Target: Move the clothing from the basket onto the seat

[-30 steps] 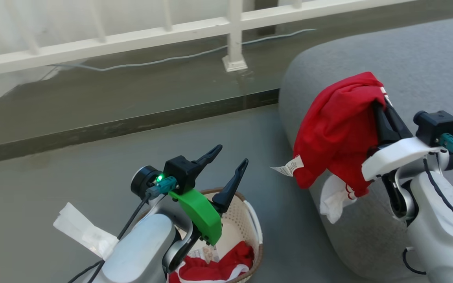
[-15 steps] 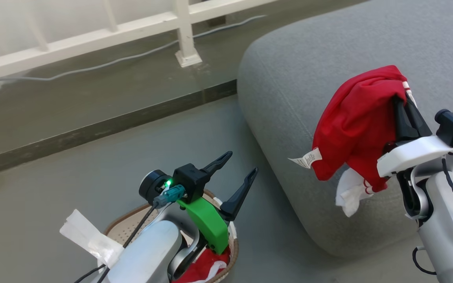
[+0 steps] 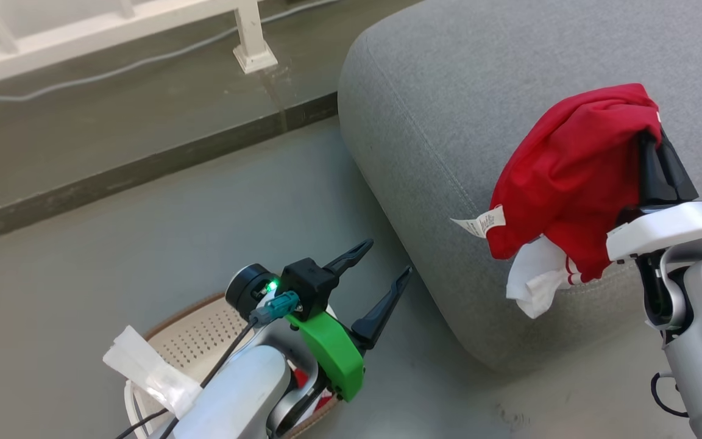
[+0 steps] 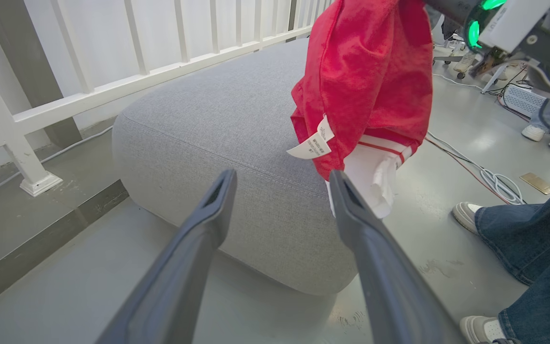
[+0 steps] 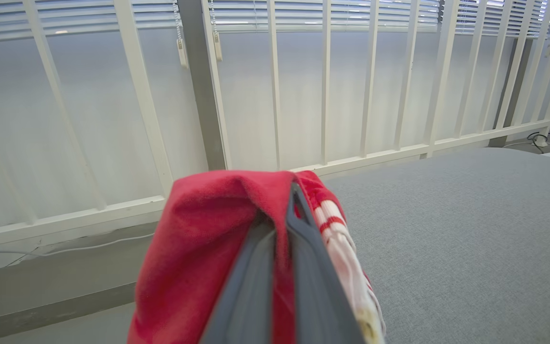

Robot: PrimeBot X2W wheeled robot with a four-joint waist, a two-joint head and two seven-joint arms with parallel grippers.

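Grey floor by white railing; right gripper clamped on red garment, hanging over near corner of seat, cushion top ahead; left gripper spread, empty, by basket

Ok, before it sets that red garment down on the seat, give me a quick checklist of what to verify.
1. Grip: right pincer shut on the red garment: ok.
2. Position: garment above the seat top: cannot tell; it hangs near the seat's edge.
3. Landing spot: bare grey fabric ahead of the right pincer: ok.
4. Clearance: left pincer open and apart from the garment: ok.
5. Bystander: person's foot on the floor by the seat, out of the arm's path: cannot tell.
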